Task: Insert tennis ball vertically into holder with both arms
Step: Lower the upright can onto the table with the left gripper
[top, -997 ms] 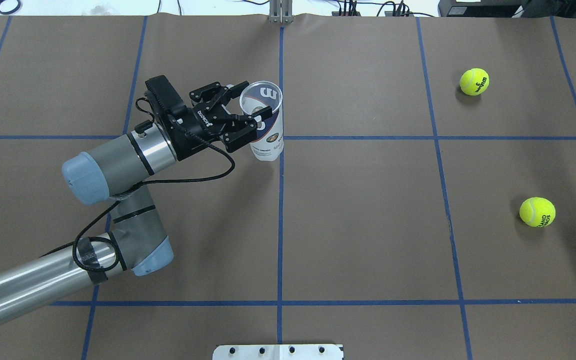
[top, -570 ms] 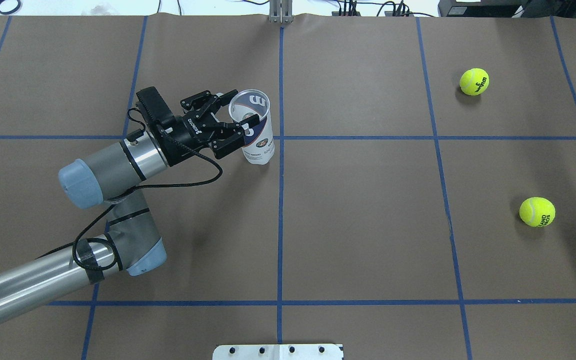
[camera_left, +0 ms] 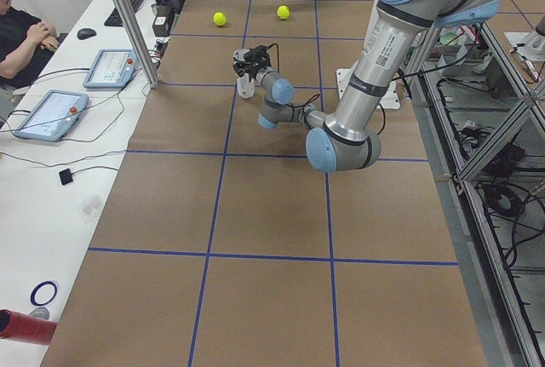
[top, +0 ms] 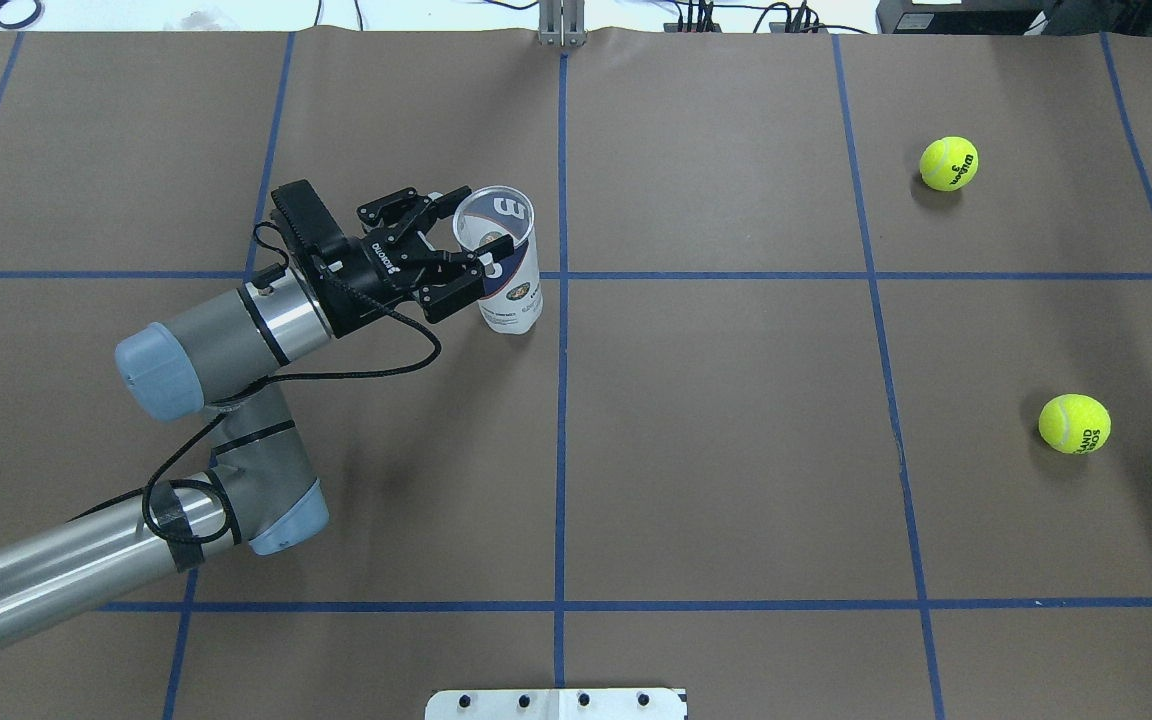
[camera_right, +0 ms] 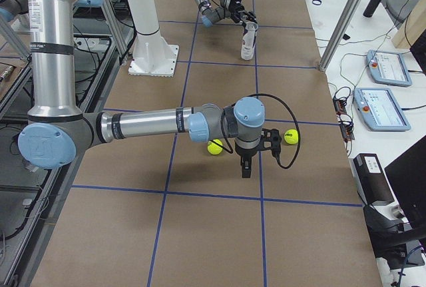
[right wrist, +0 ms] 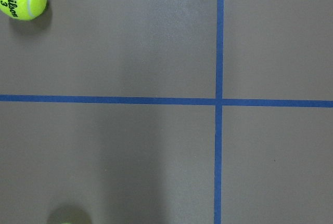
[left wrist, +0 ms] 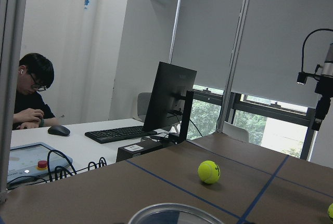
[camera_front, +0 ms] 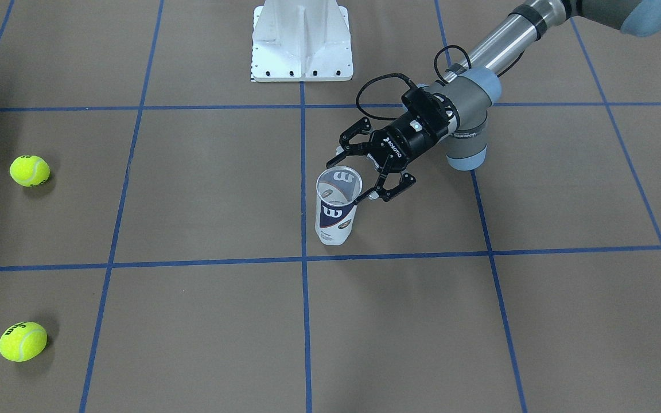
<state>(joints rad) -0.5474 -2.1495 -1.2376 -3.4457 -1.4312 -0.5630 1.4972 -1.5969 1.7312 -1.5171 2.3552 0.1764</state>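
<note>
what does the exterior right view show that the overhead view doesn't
Only exterior right: the right arm, its right gripper pointing down over the table near the two tennis balls, and two tablets off to the side. Only overhead: a look down into the open top of the holder, with no ball inside. Both: the left gripper, jaws either side of the upright holder, and the two tennis balls lying loose on the table.
</note>
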